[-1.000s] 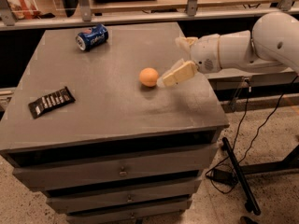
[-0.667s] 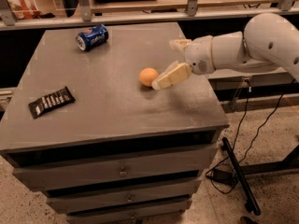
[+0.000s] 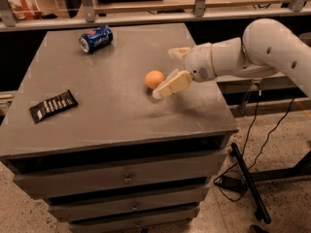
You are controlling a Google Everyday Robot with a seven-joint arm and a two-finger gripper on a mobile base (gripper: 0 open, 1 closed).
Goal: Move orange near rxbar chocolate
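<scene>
The orange (image 3: 153, 78) sits on the grey cabinet top (image 3: 116, 125), right of centre. My gripper (image 3: 164, 74) comes in from the right on a white arm and is open. Its near finger (image 3: 171, 84) lies just right of and in front of the orange, and its far finger (image 3: 179, 52) is behind and to the right of it. I cannot tell whether a finger touches the orange. The rxbar chocolate (image 3: 53, 106), a flat black bar with white lettering, lies near the left edge, far from the orange.
A blue soda can (image 3: 95, 38) lies on its side at the back left of the top. Drawers sit below the top. A railing and shelf run behind it. Cables and a black stand foot (image 3: 248, 183) lie on the floor at right.
My gripper has moved left, closer to the orange, so its fingers now reach alongside it. The orange, the bar and the can have not moved.
</scene>
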